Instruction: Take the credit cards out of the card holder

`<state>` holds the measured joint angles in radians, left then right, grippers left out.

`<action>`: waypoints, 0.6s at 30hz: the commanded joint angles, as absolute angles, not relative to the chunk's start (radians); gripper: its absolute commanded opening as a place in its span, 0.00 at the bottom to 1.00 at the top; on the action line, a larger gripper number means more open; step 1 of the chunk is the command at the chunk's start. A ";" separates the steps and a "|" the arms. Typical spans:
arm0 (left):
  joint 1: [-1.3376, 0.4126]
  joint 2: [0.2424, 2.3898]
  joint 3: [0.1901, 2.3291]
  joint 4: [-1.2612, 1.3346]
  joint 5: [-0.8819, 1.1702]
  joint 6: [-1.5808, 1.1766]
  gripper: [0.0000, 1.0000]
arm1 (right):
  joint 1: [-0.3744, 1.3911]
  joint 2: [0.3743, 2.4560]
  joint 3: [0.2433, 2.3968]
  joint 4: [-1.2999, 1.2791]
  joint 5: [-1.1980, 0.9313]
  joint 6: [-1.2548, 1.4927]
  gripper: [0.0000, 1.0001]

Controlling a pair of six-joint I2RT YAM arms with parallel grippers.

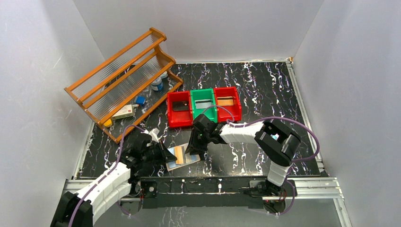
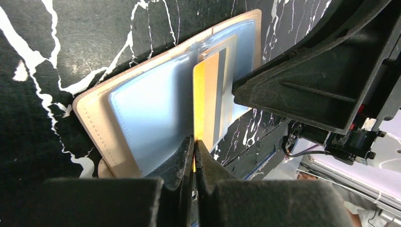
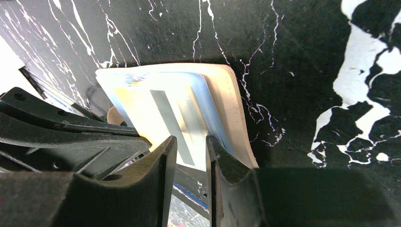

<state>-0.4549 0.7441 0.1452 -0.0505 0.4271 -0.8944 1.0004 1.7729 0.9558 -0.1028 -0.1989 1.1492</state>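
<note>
Card holder (image 1: 187,160) lies open, sleeves up, on the black marbled table (image 1: 265,85), low and left of centre in the top view, just ahead of the arm bases. An orange-gold card (image 2: 208,99) with a dark stripe sticks partway out of a pale blue sleeve on the right-hand page in the left wrist view. Left gripper (image 2: 194,144) is clamped on that card's near edge, fingers pressed together with only the yellow edge between them. Right gripper (image 3: 191,144) comes in from the opposite side, tips down at the holder's edge. Its jaws stand a narrow gap apart with sleeve and card showing in the gap; I can't tell whether they pinch anything. Beyond the holder, upper centre of the top view, a red bin (image 1: 180,122), a green bin (image 1: 202,91) and another red bin (image 1: 231,115) sit in a row, each with something flat inside that I can't identify at this size. Wooden rack (image 1: 94,85) sits at upper left.
</note>
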 commanded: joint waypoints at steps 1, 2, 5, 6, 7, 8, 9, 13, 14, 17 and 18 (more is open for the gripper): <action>-0.457 0.727 0.188 -0.138 0.386 -0.869 0.00 | 1.002 1.828 0.936 -0.196 -0.126 1.114 0.38; -0.457 0.724 0.190 -0.147 0.378 -0.871 0.00 | 1.003 1.825 0.936 -0.192 -0.127 1.114 0.38; -0.457 0.719 0.195 -0.156 0.370 -0.870 0.00 | 1.002 1.798 0.949 -0.183 -0.123 1.096 0.38; -0.457 0.721 0.195 -0.151 0.377 -0.870 0.00 | 1.003 1.782 0.954 -0.182 -0.117 1.087 0.39; -0.457 0.724 0.195 -0.143 0.383 -0.871 0.00 | 1.003 1.763 0.961 -0.181 -0.108 1.077 0.39; -0.457 0.729 0.195 -0.134 0.393 -0.871 0.00 | 1.003 1.749 0.968 -0.176 -0.101 1.066 0.40; -0.457 0.733 0.195 -0.126 0.402 -0.870 0.00 | 1.003 1.714 0.972 -0.164 -0.101 1.052 0.40; -0.457 0.751 0.196 -0.089 0.428 -0.870 0.00 | 1.005 1.672 1.001 -0.099 -0.143 1.007 0.41; -0.456 0.755 0.197 -0.084 0.431 -0.870 0.00 | 1.007 1.675 1.008 -0.083 -0.164 1.002 0.41; -0.457 0.762 0.199 -0.074 0.436 -0.872 0.00 | 1.027 1.707 1.030 -0.066 -0.178 0.996 0.41; -0.457 0.764 0.199 -0.070 0.438 -0.874 0.00 | 1.031 1.725 1.034 -0.071 -0.181 1.001 0.41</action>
